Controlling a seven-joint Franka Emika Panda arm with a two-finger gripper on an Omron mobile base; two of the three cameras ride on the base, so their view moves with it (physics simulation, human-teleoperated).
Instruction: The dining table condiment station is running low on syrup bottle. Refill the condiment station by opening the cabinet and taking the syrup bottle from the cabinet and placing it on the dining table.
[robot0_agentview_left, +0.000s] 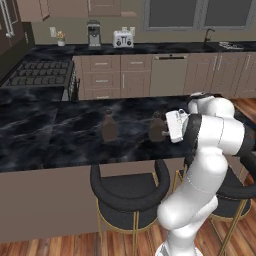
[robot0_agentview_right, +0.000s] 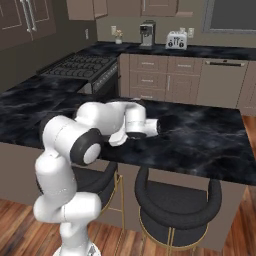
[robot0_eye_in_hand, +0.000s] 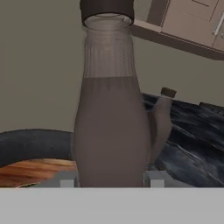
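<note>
The syrup bottle fills the hand view: brown, with a rounded body, a ribbed neck and a dark cap. My gripper is shut on its lower body, one fingertip on each side. In the left base view the same syrup bottle stands upright at the near right part of the dining table, with the gripper reaching it from the right. I cannot tell whether its base touches the marble top. A second brown bottle stands on the table to its left, also seen behind it.
Two black bar stools stand under the table's near edge, close to my arm. The gas stove lies at the far left. A coffee machine and a toaster sit on the back counter. Wall cabinets hang at the upper left.
</note>
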